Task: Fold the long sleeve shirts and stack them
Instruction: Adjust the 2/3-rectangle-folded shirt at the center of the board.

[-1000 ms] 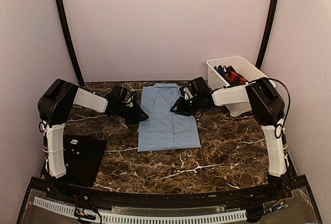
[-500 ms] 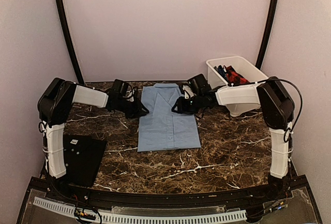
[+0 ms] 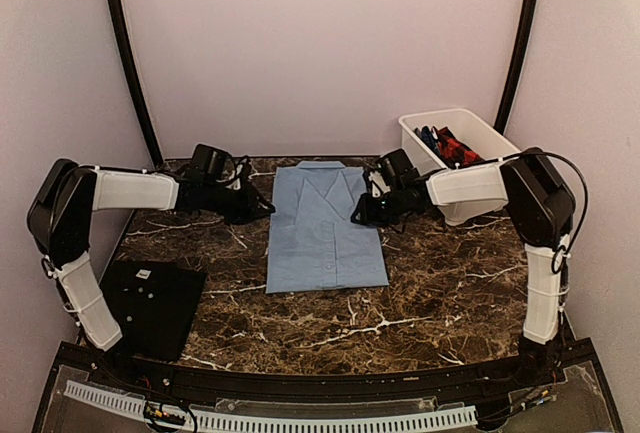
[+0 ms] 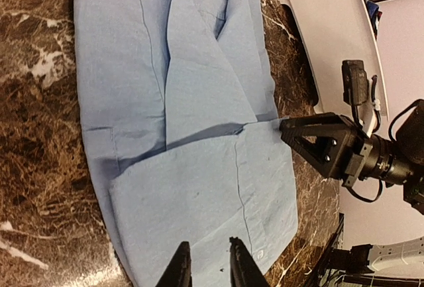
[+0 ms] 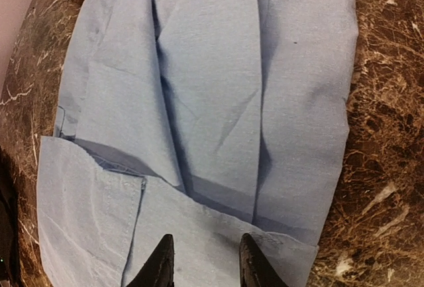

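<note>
Only the overhead shows the mat (image 3: 155, 303). The shirt (image 3: 325, 233) lies lengthwise, collar far. The left end effector (image 4: 209, 264) and right end effector (image 5: 202, 260) are narrowly parted and empty.

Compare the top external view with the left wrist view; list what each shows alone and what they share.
Only the top external view shows the black mat and the red checked clothing in the white bin. Only the left wrist view shows the light-blue shirt's overlapping folds up close and the gap between the left gripper's fingertips. Both show the shirt flat on the marble table, the bin, and the right gripper at the shirt's opposite edge.
</note>
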Controlling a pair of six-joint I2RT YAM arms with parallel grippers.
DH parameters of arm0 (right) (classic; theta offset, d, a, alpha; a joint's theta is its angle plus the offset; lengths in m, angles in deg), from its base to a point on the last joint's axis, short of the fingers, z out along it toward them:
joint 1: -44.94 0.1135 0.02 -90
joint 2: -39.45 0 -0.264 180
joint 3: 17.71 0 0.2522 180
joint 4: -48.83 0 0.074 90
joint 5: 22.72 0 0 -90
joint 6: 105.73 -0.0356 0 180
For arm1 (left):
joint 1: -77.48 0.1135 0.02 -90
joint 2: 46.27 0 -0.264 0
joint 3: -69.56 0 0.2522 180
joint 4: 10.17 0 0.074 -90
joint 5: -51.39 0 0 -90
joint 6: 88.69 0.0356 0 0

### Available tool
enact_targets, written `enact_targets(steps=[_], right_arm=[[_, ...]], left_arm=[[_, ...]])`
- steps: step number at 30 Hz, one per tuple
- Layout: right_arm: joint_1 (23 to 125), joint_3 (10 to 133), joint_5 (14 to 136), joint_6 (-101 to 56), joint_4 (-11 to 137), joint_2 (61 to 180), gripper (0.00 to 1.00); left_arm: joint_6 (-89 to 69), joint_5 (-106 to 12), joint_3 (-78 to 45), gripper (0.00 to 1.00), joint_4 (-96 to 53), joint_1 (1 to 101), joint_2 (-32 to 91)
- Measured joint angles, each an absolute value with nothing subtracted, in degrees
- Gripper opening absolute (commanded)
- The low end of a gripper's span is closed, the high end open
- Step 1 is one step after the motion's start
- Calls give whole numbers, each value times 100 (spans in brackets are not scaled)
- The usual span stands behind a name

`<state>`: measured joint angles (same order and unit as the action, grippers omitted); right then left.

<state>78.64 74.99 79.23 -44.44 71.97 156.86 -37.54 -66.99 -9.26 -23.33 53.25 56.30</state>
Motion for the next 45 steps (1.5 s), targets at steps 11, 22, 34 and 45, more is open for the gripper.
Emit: enact_targets(steps=[11,22,34,45], right_arm=[[7691,7630,8028,-4393,7274,16062,30],[7890,6572,7739,-4321,7613,14457,31],[8399,4270,7680,-4857,7302,12938,30],[8602,3643,7671,-5246,7038,12571,29]], left_arm=[[-3948,-6815,589,20,-2234,4877,4873],[-4445,-6832,1946,20,-1930,4365,4121],[-4807,-6762,2515,20,-1793,4230,3800],[-4884,-6677,2515,20,-1753,4219,3811]])
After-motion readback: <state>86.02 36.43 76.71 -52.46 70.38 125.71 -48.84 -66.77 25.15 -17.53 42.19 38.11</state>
